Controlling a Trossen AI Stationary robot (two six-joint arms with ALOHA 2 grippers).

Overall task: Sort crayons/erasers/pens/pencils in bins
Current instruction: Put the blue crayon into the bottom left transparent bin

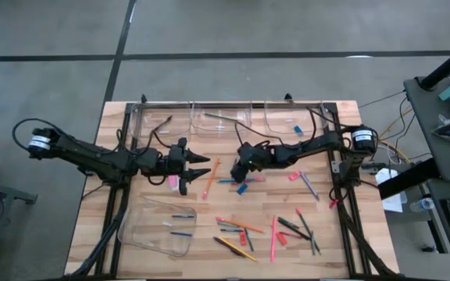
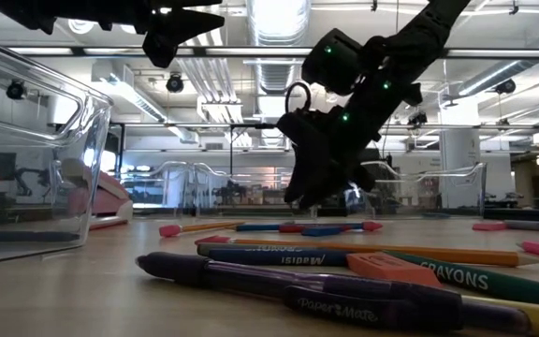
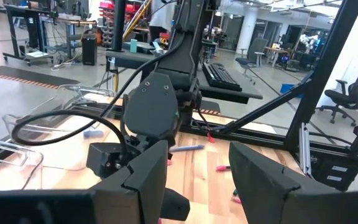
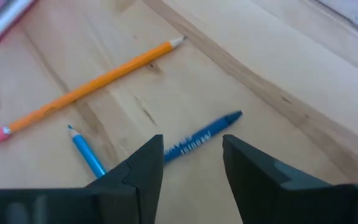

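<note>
My right gripper [image 4: 192,155] hangs open, slanting down over the middle of the table [image 1: 239,173]. Its fingers stand on either side of a blue crayon [image 4: 204,138] that lies flat on the wood, and they are not touching it. Beside the crayon lie an orange pencil [image 4: 92,84] with a pink eraser tip and a light-blue pencil [image 4: 86,155]. My left gripper [image 1: 201,165] is held level above the table, left of centre. It is open with nothing between its fingers [image 3: 197,180] and faces the right arm [image 3: 151,112].
Three clear bins [image 1: 225,119] line the far edge. A fourth bin [image 1: 161,226] at the near left holds blue sticks. A pink eraser block [image 1: 173,181] lies below my left gripper. Several pens, pencils and crayons [image 1: 260,230] are scattered at the near right.
</note>
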